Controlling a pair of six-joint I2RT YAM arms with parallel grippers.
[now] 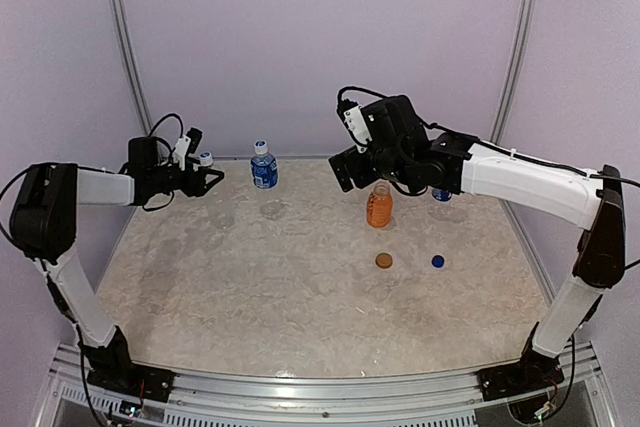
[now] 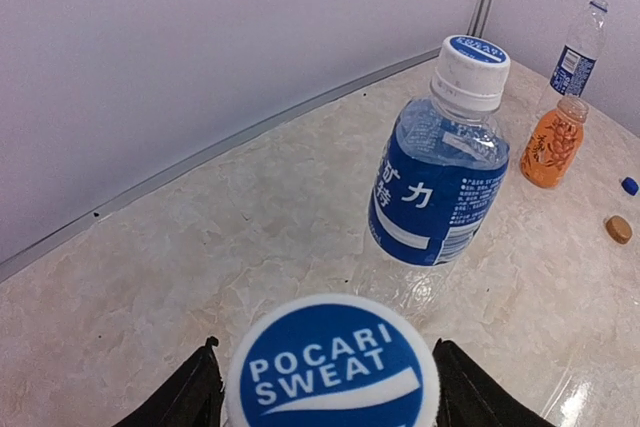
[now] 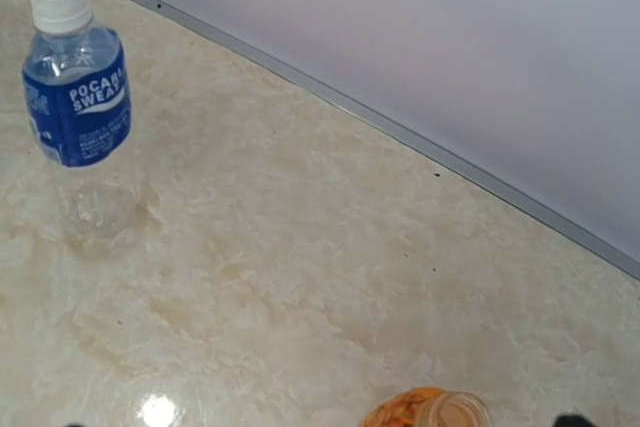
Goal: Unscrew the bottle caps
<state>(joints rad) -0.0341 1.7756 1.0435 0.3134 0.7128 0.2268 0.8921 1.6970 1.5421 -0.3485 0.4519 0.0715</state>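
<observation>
Blue-topped round plastic screw cap [image 2: 332,367] sits between the left gripper's [image 1: 212,179] jaws at the desk's [image 1: 300,307] ten o'clock; whether they pinch it I cannot tell. A capped blue-labelled clear bottle [image 1: 264,167] stands at eleven. The right gripper [image 1: 352,172], jaws wide, hangs near the uncapped orange-labelled bottle [image 1: 379,205] at one; an orange-brown cap [image 1: 384,260] lies at its six, a small blue cap [image 1: 438,260] at its four.

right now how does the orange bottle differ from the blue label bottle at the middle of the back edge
The orange bottle has an open, bare neck; the blue-labelled bottle wears its cap. The orange bottle has a patterned orange label; the blue-labelled bottle looks clear below its label. Both stand upright on the table.
</observation>
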